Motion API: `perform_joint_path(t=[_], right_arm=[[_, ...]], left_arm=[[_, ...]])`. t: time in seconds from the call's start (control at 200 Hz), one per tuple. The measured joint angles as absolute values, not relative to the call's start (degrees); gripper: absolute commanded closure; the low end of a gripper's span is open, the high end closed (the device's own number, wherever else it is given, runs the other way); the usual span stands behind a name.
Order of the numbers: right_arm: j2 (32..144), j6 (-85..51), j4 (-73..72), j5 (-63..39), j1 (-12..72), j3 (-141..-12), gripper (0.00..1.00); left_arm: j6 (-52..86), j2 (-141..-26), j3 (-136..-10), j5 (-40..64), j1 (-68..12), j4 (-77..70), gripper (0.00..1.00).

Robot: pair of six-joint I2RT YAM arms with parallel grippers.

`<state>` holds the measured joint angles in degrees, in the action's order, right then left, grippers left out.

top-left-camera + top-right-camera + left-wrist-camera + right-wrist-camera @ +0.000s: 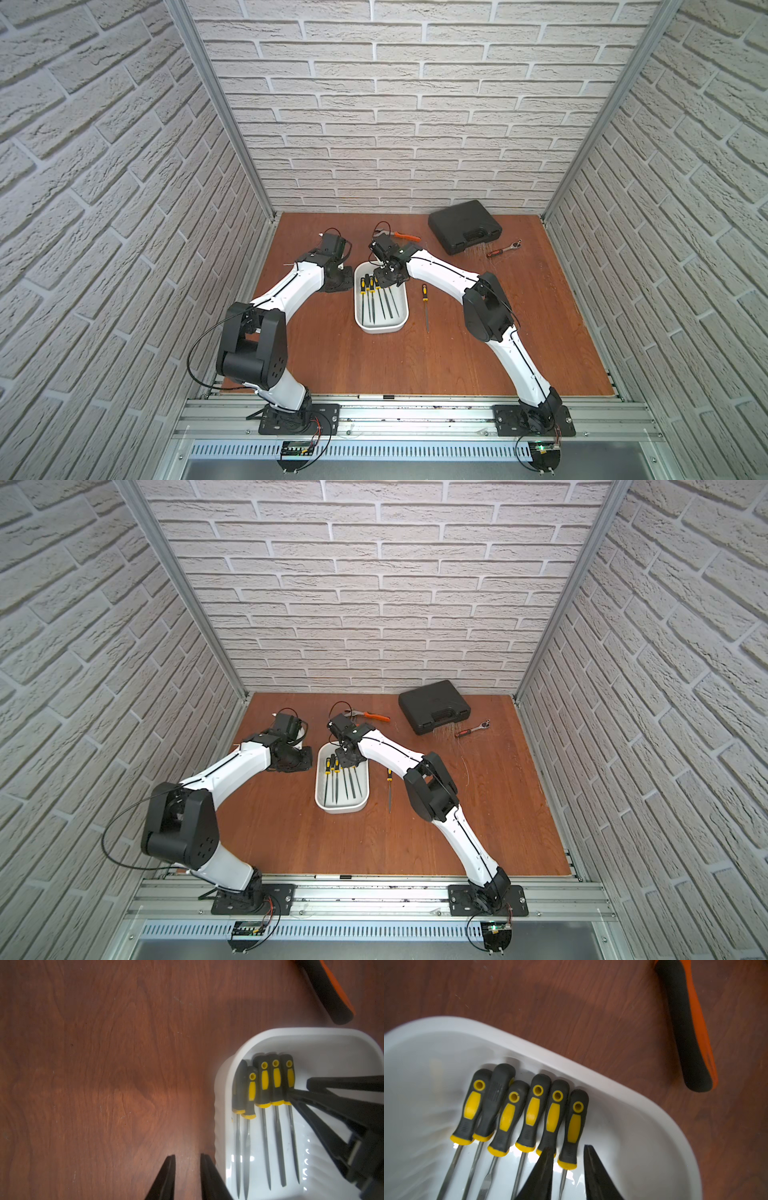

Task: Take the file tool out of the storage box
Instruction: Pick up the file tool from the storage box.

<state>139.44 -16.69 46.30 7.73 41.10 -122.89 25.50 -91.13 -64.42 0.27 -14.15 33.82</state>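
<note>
Our right gripper (pixel 567 1147), jaws apart, straddles the handle of the outermost file (pixel 575 1122) inside the white storage box (pixel 591 1078), its shaft running along the fingers. Our left gripper (pixel 187 1156) hovers outside, parted and empty.

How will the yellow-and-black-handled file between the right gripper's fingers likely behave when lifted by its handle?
This yellow-and-black-handled file looks rigid: a straight thin metal shank, so probably no flop, though its blade end may dip. The ribbed handle probably resists slipping. It lies against the neighbouring file, which the right gripper may nudge.
</note>
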Motion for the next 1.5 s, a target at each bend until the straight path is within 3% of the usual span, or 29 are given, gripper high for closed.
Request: perform_joint_path(t=[1.5], right_arm=[[145.0,-15.4,54.0,13.2,41.9,-130.5,0.72]], left_arm=[[25.1,-90.4,-63.6,0.2,-13.3,33.8,0.72]])
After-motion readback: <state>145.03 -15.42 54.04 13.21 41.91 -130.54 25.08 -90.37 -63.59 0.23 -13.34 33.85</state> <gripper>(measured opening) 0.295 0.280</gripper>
